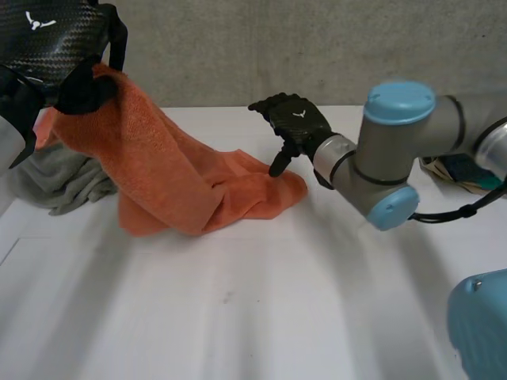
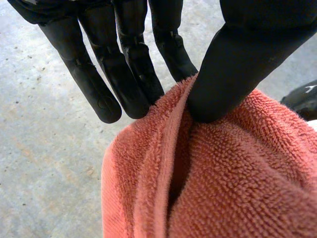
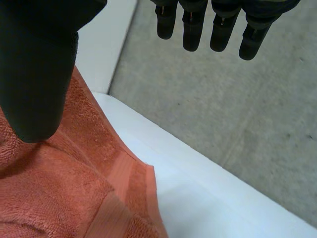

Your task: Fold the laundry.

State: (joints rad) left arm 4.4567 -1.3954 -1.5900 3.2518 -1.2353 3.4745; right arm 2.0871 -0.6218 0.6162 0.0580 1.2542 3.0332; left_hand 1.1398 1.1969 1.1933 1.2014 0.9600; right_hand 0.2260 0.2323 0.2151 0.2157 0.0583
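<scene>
Head view: the left hand [image 1: 78, 89] holds one end of the orange terry towel [image 1: 170, 178] raised; its other end lies on the white table [image 1: 238, 317] at the right hand [image 1: 295, 119]. Left wrist view: thumb and fingers [image 2: 141, 84] pinch the towel's edge. Right wrist view: fingers straight, thumb over the towel's corner, nothing gripped.

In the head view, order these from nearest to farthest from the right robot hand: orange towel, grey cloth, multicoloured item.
1. Orange towel, at the thumb of the right robot hand.
2. Multicoloured item, on the right, past the right arm.
3. Grey cloth, far on the left.
</scene>
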